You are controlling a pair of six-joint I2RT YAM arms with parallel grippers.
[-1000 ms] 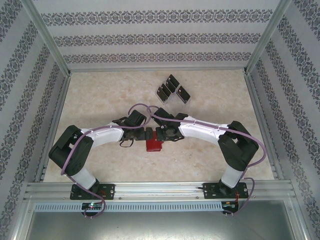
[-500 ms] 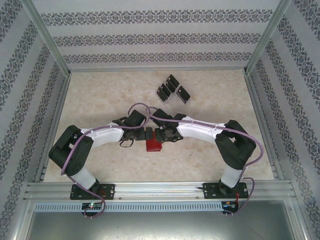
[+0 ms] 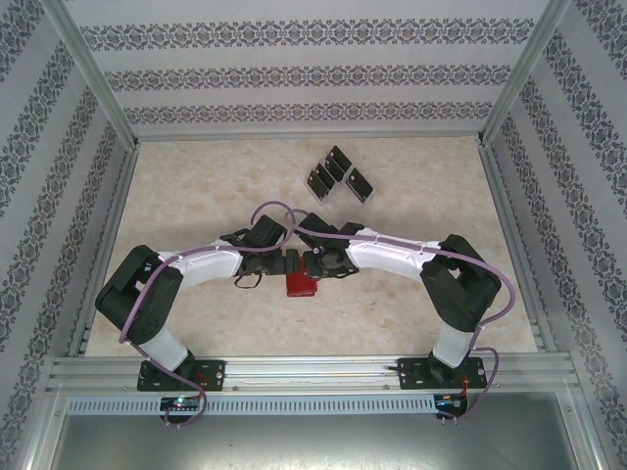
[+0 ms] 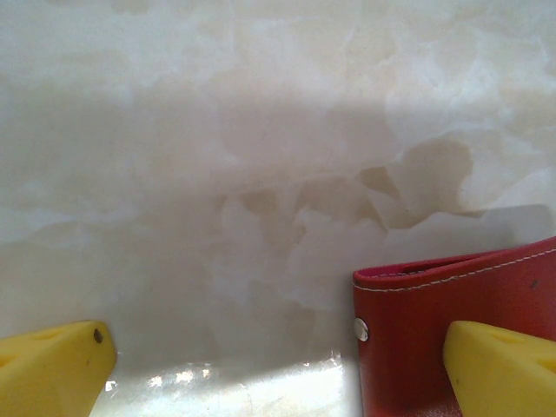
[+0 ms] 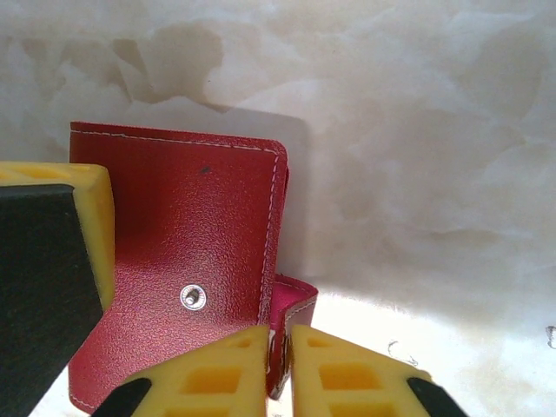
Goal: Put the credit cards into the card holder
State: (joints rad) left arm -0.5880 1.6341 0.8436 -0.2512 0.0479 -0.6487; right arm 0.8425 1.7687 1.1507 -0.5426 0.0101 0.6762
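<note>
Left gripper (image 4: 278,339): fingers wide apart, one over the red wallet (image 5: 200,234), which lies mid-tabletop (image 3: 196,176), somewhat toward the near edge. Right gripper (image 5: 288,347): pinched together on the wallet's flap. The step looks like opening the wallet; next the flap needs lifting while the left steadies the body. The cards (image 3: 338,176) lie near the far edge.

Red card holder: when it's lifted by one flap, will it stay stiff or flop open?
Probably floppy: the card holder looks like thin stitched leather-like sheet, and the flap pinched in the right gripper bends away from the body. Likely light, being small and thin beside the gripper's fingers. Its grained surface should give decent grip, though an edge-only pinch might slip.
</note>
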